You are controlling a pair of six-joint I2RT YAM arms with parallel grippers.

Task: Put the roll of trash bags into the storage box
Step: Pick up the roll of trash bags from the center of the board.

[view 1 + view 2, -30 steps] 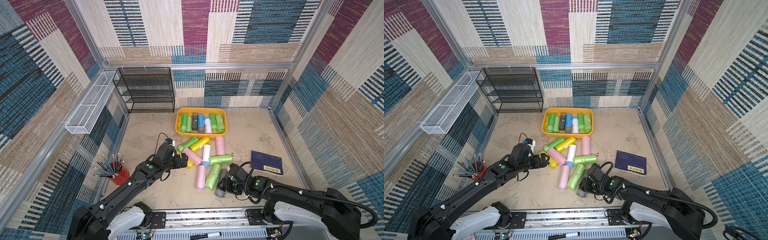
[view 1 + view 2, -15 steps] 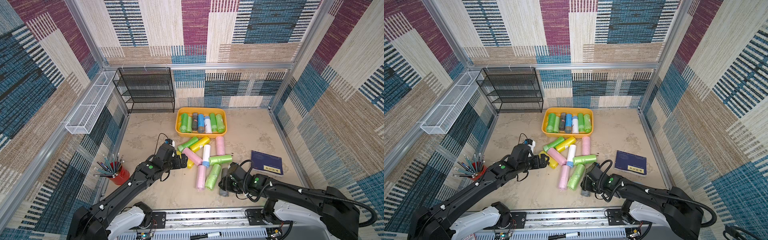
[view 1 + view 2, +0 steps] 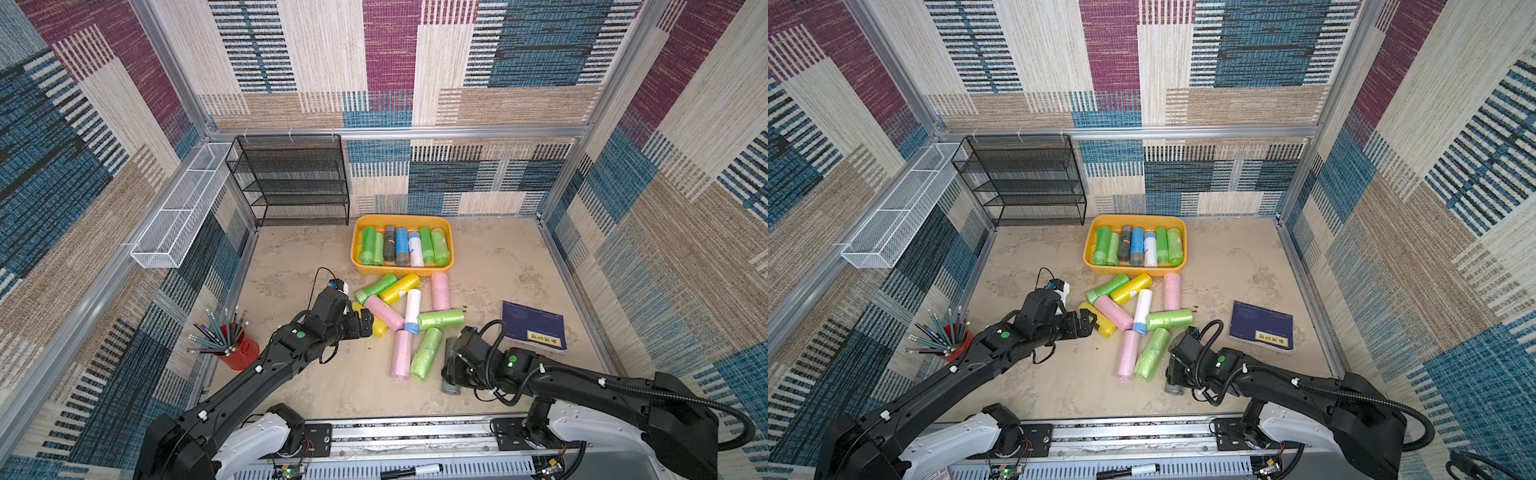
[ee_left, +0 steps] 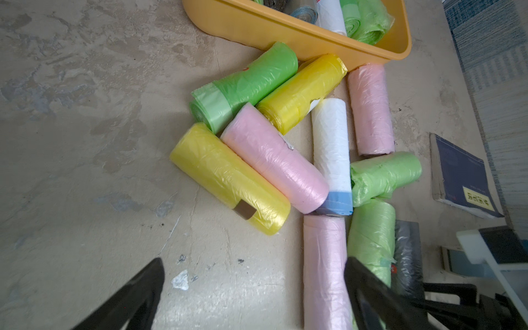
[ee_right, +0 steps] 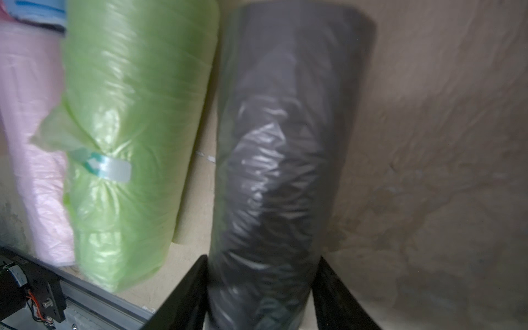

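The orange-yellow storage box (image 3: 401, 218) (image 3: 1136, 218) stands at the back with several rolls lying in it. In front of it, loose rolls of trash bags (image 3: 411, 307) lie in a pile on the floor. My right gripper (image 3: 453, 370) (image 5: 261, 260) is part open around a dark grey roll (image 5: 285, 143) (image 3: 449, 384) beside a green roll (image 5: 137, 128), low over the floor near the front. My left gripper (image 3: 365, 324) (image 4: 254, 261) stands open over bare floor, just short of a yellow roll (image 4: 228, 178), with nothing between its fingers.
A dark blue book (image 3: 532, 326) lies right of the pile. A red cup of pencils (image 3: 239, 351) stands front left. A black mesh rack (image 3: 291, 183) is at the back left, and a white wire basket (image 3: 178, 212) hangs on the left wall.
My right gripper has shifted slightly rightward with the dark grey roll between its jaws. The left arm has not moved.
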